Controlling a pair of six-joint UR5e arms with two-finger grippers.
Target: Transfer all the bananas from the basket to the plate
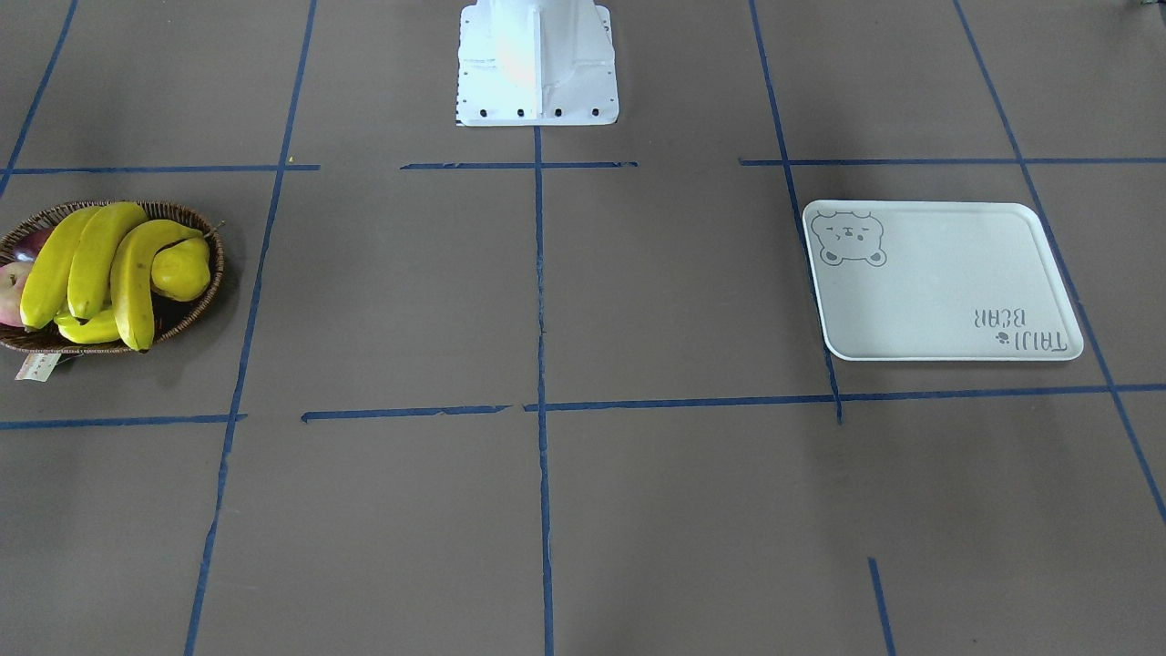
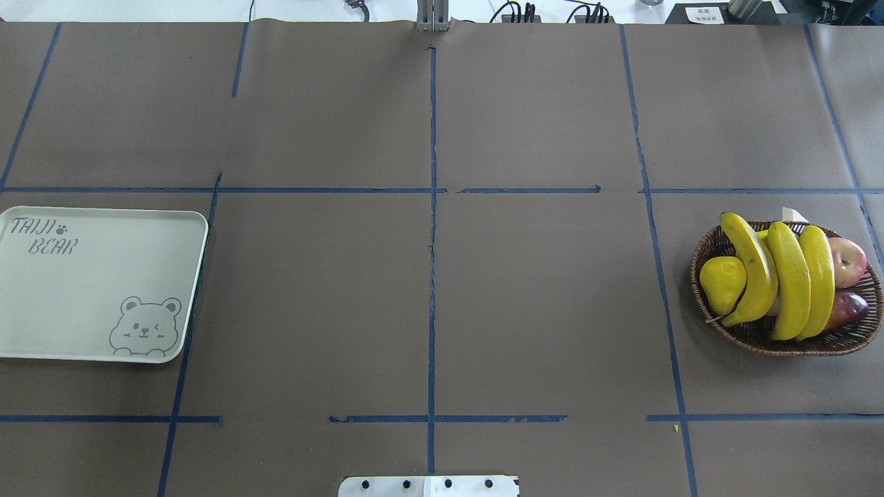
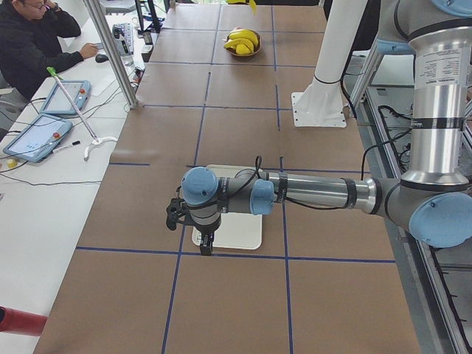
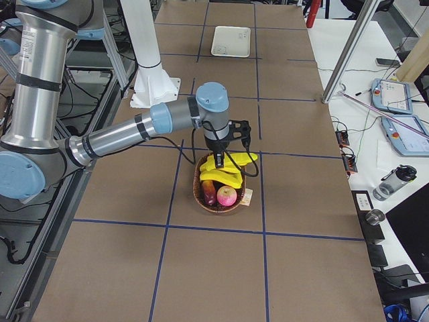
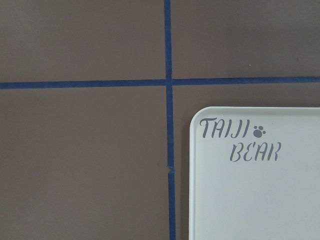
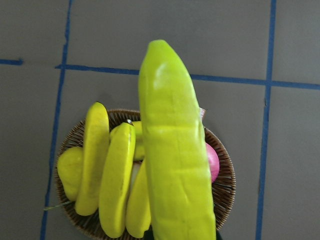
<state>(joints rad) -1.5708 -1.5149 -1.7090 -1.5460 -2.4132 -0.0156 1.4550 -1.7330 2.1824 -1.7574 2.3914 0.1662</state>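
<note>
Nearest you, one banana [image 6: 175, 150] looms over the basket [image 6: 223, 191], pear [image 6: 69, 167] at its 9 o'clock; left gripper [image 3: 206, 248] jaws: can't tell, right gripper [image 4: 218, 164] jaws: closed on that banana.

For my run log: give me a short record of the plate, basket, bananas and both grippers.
plate: robot's left, bare
basket: robot's right; holds bananas, pear, apple
bananas: none on plate; one fills right wrist view, above basket
left gripper: above plate's corner; jaws cannot be judged
right gripper: above basket; jaws closed on that banana
</note>
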